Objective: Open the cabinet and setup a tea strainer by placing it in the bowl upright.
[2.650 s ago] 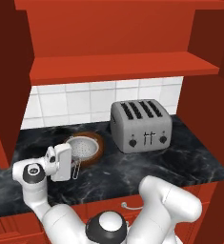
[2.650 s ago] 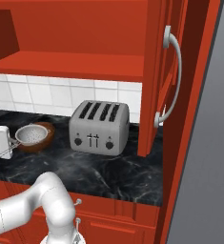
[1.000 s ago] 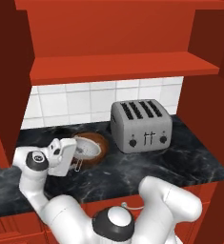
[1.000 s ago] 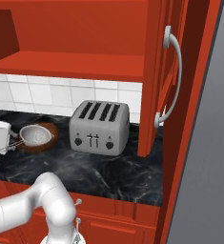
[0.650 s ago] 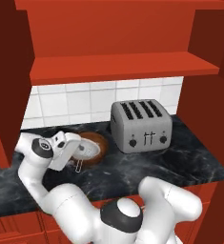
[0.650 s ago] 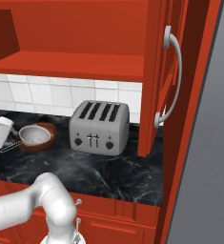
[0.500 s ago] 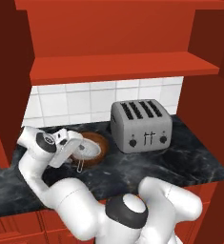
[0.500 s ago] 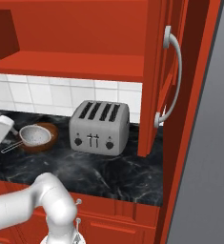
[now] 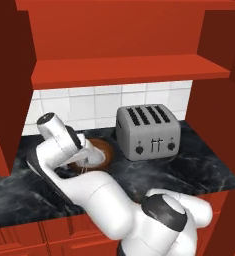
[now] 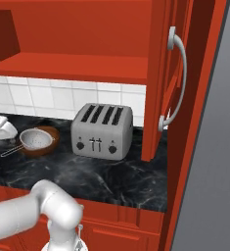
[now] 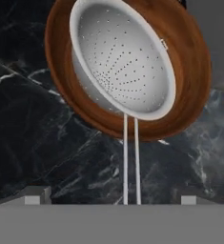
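On the black marble worktop (image 10: 111,171) the brown wooden bowl (image 11: 189,71) holds the tea strainer (image 11: 123,59), which sits mouth-up in it with its rim just above the bowl's edge and its thin wire handle reaching out over the bowl's lip toward the camera. No brand, label or writing can be read on any of the things; the silver four-slot toaster (image 10: 102,130) shows only small dials and slider marks on its front, too small to make out.

Seen from the hand, the pincer (image 11: 112,195) stands wide open, its two grey tips far apart at either side of the strainer's handle, with dark stone showing between each tip and the wire. It grips nothing and touches nothing. From the left base camera the hand hangs at the near-left side of the bowl.

Above, the cabinet (image 9: 124,70) is open: its red shelf is exposed, and from the right base camera its door (image 10: 160,83) with the long curved silver handle (image 10: 177,83) stands swung out beside the toaster.
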Robot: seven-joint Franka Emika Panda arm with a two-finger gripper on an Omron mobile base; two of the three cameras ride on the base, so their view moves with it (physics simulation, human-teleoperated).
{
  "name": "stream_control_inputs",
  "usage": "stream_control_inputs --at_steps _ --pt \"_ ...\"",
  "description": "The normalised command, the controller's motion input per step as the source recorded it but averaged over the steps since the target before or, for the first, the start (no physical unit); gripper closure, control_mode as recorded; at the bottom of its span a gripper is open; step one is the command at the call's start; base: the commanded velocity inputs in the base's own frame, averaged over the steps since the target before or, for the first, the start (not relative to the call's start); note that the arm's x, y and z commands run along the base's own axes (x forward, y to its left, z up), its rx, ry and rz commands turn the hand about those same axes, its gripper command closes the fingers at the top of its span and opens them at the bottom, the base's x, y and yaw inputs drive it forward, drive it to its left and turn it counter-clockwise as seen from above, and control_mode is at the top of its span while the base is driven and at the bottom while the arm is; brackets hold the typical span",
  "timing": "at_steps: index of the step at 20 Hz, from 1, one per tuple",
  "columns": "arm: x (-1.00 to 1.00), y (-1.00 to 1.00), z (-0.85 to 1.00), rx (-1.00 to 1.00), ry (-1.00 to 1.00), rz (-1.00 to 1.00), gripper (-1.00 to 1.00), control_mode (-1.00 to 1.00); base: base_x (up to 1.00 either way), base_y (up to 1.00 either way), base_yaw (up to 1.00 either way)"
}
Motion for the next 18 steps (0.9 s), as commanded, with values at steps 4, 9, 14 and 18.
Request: stream_control_inputs --at_steps 4,9,14,18 --pt "-0.42 -0.22 0.03 0.43 -0.11 0.00 -1.00 -1.00 0.00 0.00 0.00" --pt "-0.67 -0.19 0.52 0.40 -0.13 0.00 -1.00 -1.00 0.00 0.00 0.00" --pt "-0.85 -0.24 0.72 0.30 -0.08 0.00 -1.00 -1.00 0.00 0.00 0.00" --pt "-0.70 -0.45 0.36 0.13 0.02 0.00 -1.00 -1.00 0.00 0.00 0.00"
